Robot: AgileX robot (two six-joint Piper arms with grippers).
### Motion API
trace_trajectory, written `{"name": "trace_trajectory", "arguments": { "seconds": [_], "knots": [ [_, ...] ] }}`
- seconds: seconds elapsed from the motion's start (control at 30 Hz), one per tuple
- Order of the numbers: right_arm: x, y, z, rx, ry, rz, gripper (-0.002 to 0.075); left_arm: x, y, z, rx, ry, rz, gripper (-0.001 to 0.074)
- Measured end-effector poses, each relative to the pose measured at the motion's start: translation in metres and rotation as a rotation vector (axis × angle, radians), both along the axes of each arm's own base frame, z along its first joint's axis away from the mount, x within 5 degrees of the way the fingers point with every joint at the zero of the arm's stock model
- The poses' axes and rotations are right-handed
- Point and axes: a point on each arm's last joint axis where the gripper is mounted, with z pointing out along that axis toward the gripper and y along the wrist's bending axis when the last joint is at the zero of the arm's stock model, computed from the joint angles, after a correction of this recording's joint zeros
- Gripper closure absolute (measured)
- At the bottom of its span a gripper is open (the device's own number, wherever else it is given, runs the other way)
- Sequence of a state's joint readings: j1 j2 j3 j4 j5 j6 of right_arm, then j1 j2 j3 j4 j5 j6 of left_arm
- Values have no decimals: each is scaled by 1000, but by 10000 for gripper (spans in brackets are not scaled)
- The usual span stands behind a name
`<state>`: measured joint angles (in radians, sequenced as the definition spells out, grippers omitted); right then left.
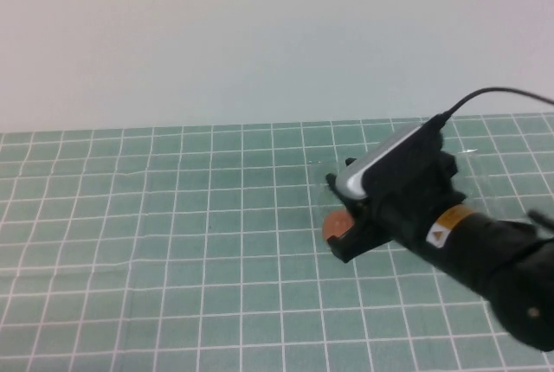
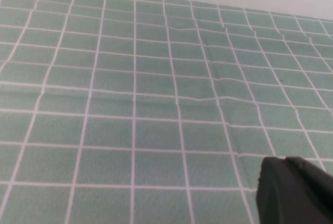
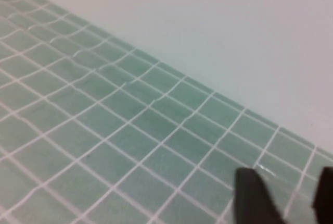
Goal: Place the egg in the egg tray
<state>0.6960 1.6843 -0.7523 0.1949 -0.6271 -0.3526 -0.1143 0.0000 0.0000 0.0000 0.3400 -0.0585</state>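
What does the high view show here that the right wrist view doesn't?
Only the high view shows the egg, partly hidden at the right gripper, the right arm over the table's right side, and faint edges of the clear egg tray behind it. The right wrist view shows the right gripper's two dark fingertips set apart, with nothing visible between them. Both show the green grid mat and pale wall. The left gripper appears only in its own wrist view.

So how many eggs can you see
1. The egg sits at the right gripper, partly hidden by it; more could be behind the arm. Left gripper is parked apart.
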Motion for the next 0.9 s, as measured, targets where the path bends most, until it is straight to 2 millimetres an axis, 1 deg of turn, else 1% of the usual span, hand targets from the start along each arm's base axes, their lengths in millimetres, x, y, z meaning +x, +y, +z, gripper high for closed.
{"name": "trace_trajectory", "arguments": {
  "seconds": [0.07,0.1,0.17,0.3,0.43,0.57,0.73,0.8,0.9],
  "knots": [
    [-8,-6,17,-1,43,4,582,0,0,0,0,0,0,736],
    [-12,-8,24,1,60,6,633,0,0,0,0,0,0,736],
    [-20,-13,34,-6,98,17,687,0,0,0,0,0,0,736],
    [-31,-19,44,-22,146,37,719,0,0,0,0,0,0,736],
    [-32,-19,46,-16,138,37,724,0,0,0,0,0,0,736],
    [-29,-17,36,-36,165,35,726,0,0,0,0,0,0,736],
    [-21,-11,10,-76,228,20,726,0,0,0,0,0,0,736],
    [-18,-10,-3,-122,240,28,726,0,0,0,0,0,0,736],
    [-14,-14,-13,-153,260,2,726,0,0,0,0,0,0,736]
  ]
}}
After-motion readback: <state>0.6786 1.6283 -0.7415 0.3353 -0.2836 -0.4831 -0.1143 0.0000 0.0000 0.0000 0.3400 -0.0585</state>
